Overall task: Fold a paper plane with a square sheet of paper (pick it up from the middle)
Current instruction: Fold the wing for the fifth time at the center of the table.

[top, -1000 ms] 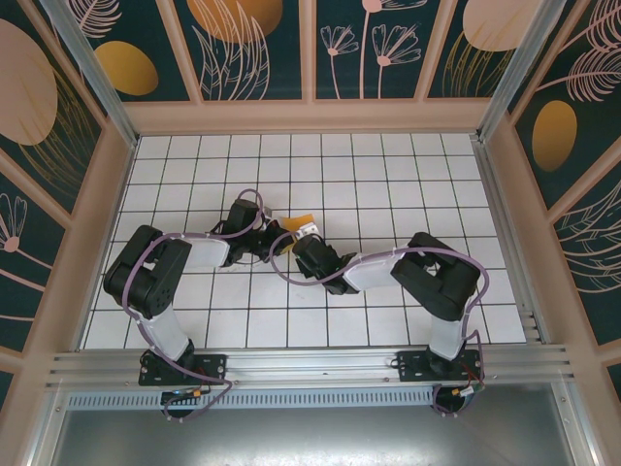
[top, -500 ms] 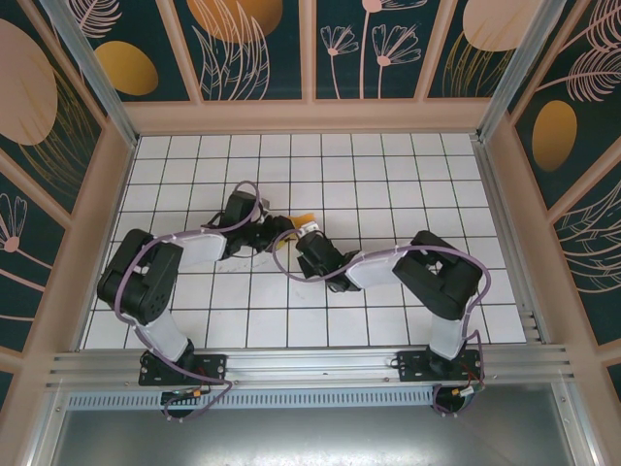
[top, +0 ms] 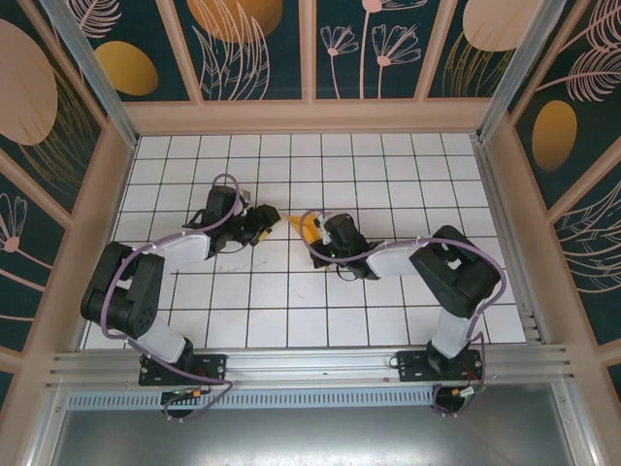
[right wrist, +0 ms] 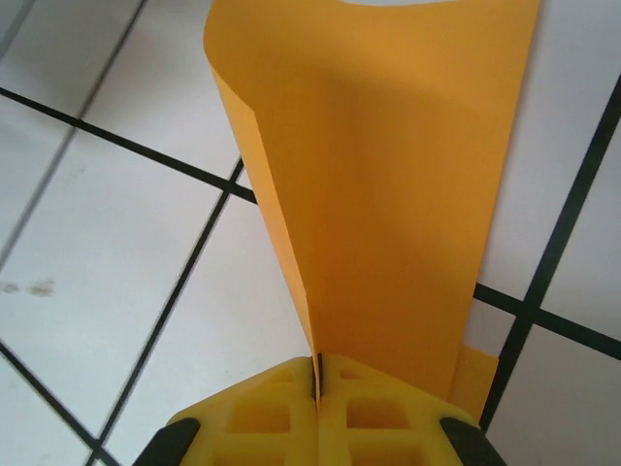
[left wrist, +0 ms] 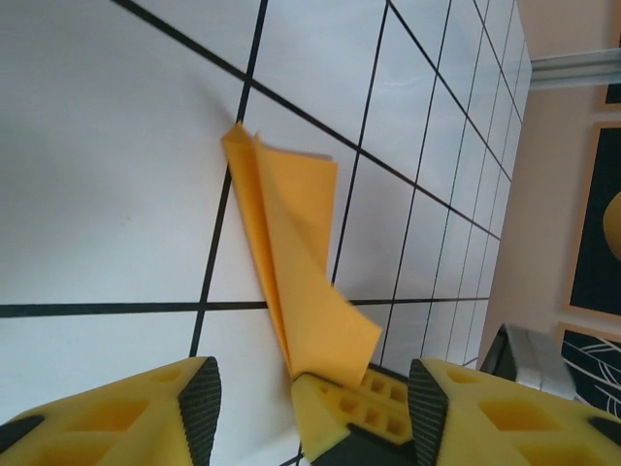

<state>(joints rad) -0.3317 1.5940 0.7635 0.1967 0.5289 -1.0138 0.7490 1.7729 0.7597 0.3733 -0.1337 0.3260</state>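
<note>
Plainly the paper (left wrist: 291,262) is no flat square now: it is doubled along a lengthwise crease into a narrow strip with one pointed end. In the left wrist view that point lies at a grid line of the table (left wrist: 107,126), and the long axis runs from it back toward the camera, the two leaves gaping a little. The near end sits in a yellow tip that looks to be the right gripper's, though that view alone does not prove it. The right wrist view settles the hold: the right gripper (right wrist: 317,381) is pressed tight on the crease at one end, and the paper runs straight away from it, crease in line with the seam between its fingertips. The left gripper (top: 262,221) holds nothing; its fingers (left wrist: 427,413) stand well apart, one on each side of the pinched end. From above the two grippers face each other, tips close, over the middle tiles. So the free length lies ahead of the left gripper and slants across its reach, not along it; I judge the left arm better placed for the next grip, and it would need to go along the crease toward the point rather than close where it stands
</note>
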